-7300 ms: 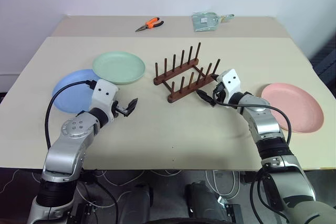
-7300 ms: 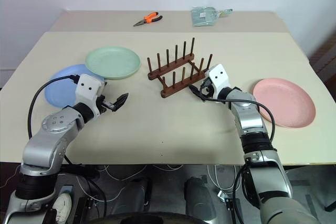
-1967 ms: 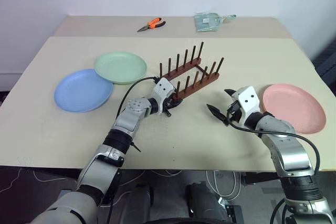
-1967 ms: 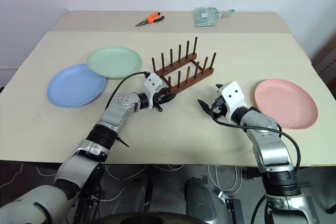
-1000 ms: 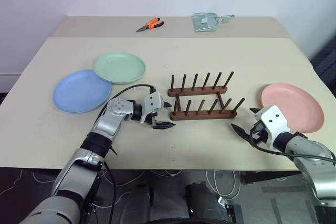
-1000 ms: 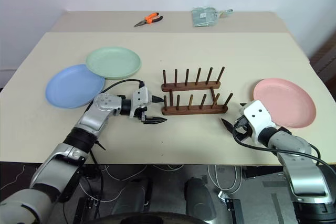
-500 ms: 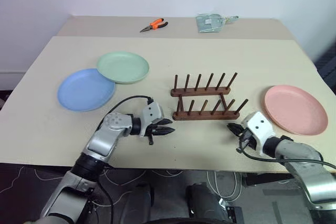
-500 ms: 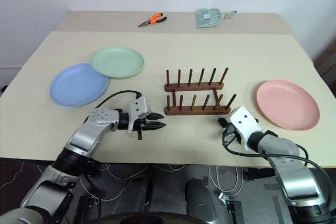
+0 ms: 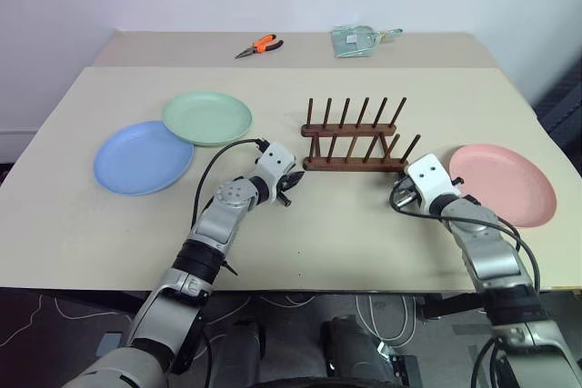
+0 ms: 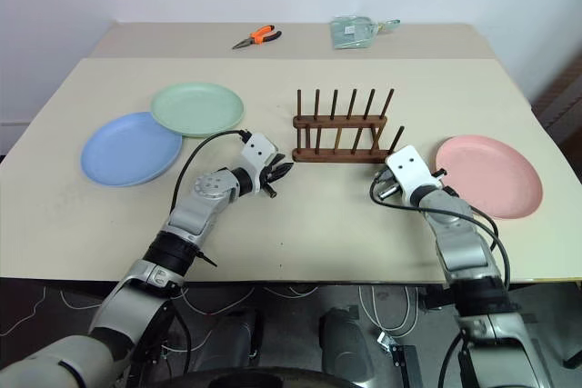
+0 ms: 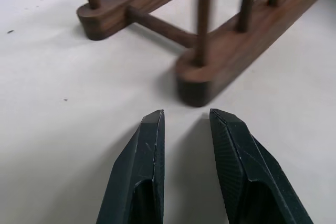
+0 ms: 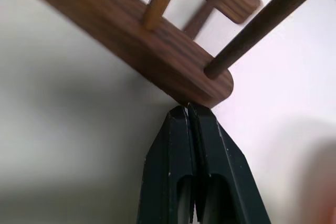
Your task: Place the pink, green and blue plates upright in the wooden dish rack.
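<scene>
- Rack [image 9: 356, 138] is sitting mid-table, both rails running left-right, all pegs empty.
- Nothing is loaded yet: green plate [image 9: 206, 116] and blue plate [image 9: 143, 156] are lying flat to the rack's left, green rim overlapping blue; pink plate [image 9: 502, 184] is lying flat to its right.
- Left gripper [image 11: 185, 129] is sitting low just off the near rail's left end, fingers [image 11: 149, 150] slightly parted with nothing between them, tips close to the wood but a gap is showing in the wrist view.
- Right gripper [image 12: 188, 113] is pressed fully together, tip butting the near rail's right end; holding nothing.
- Judging the step: this is looking like rack positioning, both grippers bracketing the near rail, not plate pickup.
- Next move, as I'm reading it: back both grippers off the rack without dragging it, then go for the nearest plate. Pink by the right arm is looking cheapest.
- That is calling for spreading the right fingers, getting one under the plate rim (plate is lying flat, so an edge pinch at a shallow angle), lifting, tilting it upright, and dropping it between two peg pairs.
- Risk: the rack is looking light and unfixed, so a plate nudging the pegs is likely shoving it.
- Pliers [image 9: 255, 44] and a clear packet [image 9: 356, 39] are lying at the far edge, out of the way.
</scene>
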{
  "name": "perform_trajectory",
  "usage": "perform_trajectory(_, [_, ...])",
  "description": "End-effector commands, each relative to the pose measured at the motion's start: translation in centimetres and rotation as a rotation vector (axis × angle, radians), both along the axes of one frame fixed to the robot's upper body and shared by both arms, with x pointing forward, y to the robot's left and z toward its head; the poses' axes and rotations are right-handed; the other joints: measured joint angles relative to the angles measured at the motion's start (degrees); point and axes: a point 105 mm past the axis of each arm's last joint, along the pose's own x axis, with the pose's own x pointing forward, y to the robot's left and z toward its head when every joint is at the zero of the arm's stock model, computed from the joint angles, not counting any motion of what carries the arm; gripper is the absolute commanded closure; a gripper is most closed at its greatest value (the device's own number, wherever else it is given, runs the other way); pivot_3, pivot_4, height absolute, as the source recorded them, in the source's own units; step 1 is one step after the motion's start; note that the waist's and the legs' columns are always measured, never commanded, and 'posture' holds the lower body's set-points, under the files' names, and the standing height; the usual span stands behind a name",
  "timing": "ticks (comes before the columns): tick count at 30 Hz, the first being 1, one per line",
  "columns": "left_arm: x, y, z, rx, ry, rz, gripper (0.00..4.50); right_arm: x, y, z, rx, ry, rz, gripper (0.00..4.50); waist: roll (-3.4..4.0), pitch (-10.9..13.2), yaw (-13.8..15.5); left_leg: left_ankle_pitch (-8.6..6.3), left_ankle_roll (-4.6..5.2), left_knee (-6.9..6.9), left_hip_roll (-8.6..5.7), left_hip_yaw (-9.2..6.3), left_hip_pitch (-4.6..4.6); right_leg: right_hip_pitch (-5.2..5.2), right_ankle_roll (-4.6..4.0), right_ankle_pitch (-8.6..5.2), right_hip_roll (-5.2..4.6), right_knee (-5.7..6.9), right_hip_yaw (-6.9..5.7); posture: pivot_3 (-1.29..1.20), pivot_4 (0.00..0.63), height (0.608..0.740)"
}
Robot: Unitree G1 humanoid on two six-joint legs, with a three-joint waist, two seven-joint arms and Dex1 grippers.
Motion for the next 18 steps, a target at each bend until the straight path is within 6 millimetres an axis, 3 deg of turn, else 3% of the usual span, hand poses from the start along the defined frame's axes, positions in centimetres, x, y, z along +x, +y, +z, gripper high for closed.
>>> perform_trajectory(1, [0.2, 1.1, -2.1, 0.055, 0.056, 0.045, 3.17, 0.2, -0.4, 0.1, 0.011, -0.006, 0.001, 4.23, 0.0, 0.0, 0.0, 0.0, 0.0, -0.01, 0.0, 0.0, -0.01, 0.0, 0.01, 0.0, 0.0, 0.0, 0.0, 0.0, 0.15, 0.74])
perform_trajectory(3, [0.2, 1.1, -2.1, 0.056, 0.056, 0.043, 3.17, 0.0, -0.5, 0.3, 0.02, -0.01, 0.014, 3.75, 0.01, 0.0, 0.0, 0.0, 0.0, 0.0, 0.0, 0.0, -0.01, 0.01, 0.02, 0.0, 0.0, -0.01, 0.0, 0.0, 0.15, 0.74])
perform_trajectory(10, [-0.3, 2.8, -1.4, 0.055, 0.02, 0.038, 3.17, -2.5, -2.9, 3.2, -0.107, -0.098, -0.004, 0.5, 0.01, 0.0, -0.2, 0.0, 0.0, -0.1, 0.0, 0.01, -0.02, -0.05, 0.07, -0.02, 0.0, -0.01, 0.02, 0.0, 0.15, 0.74])
perform_trajectory(14, [-2.1, 2.2, 2.4, -0.075, -0.085, -0.125, 3.17, -4.9, -6.4, 4.3, -0.204, -0.062, -0.112, 0.5, 0.06, 0.0, -0.1, 0.0, 0.0, -0.21, 0.01, 0.01, -0.14, -0.22, 0.08, -0.03, -0.01, 0.0, 0.02, 0.0, 0.15, 0.74])
perform_trajectory(18, [-4.5, 0.0, 5.1, -0.169, -0.11, -0.331, 3.17, -6.0, -8.4, 2.9, -0.213, 0.019, -0.222, 0.5, 0.0, 0.1, 0.2, 0.0, -0.01, -0.09, 0.01, 0.01, -0.25, -0.23, -0.03, -0.07, -0.03, -0.03, 0.02, 0.0, 0.15, 0.74])
